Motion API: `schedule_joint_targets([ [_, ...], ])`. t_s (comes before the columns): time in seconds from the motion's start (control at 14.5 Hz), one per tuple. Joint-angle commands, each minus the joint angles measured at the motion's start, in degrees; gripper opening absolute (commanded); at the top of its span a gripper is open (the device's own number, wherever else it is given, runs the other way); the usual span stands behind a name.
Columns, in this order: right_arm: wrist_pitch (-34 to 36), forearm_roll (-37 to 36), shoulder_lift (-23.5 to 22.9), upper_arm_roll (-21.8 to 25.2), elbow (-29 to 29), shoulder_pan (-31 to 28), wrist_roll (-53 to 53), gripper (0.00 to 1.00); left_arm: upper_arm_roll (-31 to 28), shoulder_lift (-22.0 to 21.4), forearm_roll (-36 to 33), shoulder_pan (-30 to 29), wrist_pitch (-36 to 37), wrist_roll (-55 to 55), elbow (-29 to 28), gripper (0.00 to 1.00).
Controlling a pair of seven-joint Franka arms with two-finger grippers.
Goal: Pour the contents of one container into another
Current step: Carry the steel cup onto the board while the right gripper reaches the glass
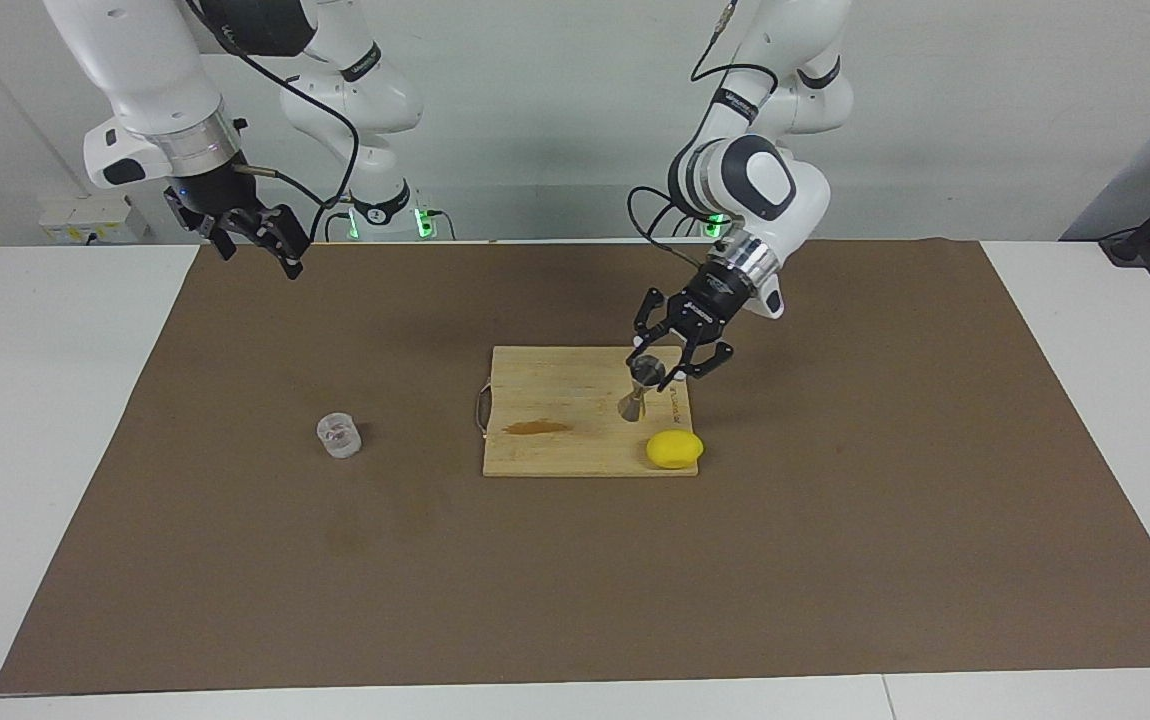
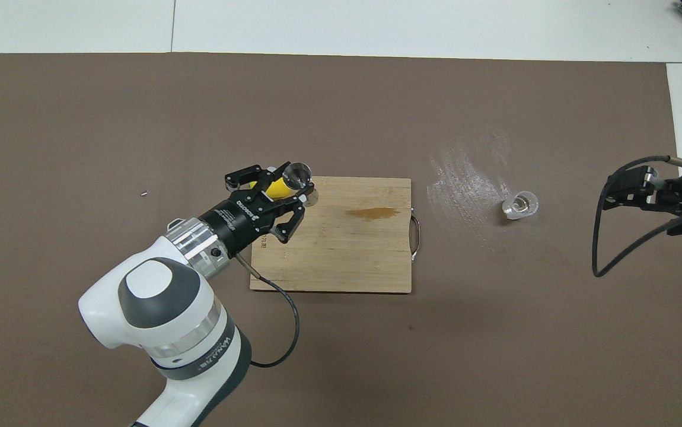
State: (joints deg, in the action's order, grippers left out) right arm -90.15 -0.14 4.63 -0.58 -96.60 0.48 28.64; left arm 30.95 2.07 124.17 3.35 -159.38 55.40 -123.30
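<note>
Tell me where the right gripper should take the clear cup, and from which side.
Grip the clear cup across its straight round wall, just below the rim, coming down from above. It stands upright and alone on the brown mat, nothing crowding it, and the open right gripper hangs near that end.
</note>
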Motion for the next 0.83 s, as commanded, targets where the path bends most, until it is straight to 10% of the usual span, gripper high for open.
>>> schedule_joint_targets([
  [0.0, -1.6, 4.33, 0.21, 0.05, -1.48, -1.35, 11.92, 1.0, -0.81, 2.23, 1.6, 3.33, -1.9, 0.14, 2.01, 0.0],
  [0.76, -1.08, 24.54, -10.06, 0.05, -1.13, -11.54, 35.87, 1.0, -0.98, 6.02, 1.08, 5.71, 0.63, -0.56, 5.09, 0.0],
])
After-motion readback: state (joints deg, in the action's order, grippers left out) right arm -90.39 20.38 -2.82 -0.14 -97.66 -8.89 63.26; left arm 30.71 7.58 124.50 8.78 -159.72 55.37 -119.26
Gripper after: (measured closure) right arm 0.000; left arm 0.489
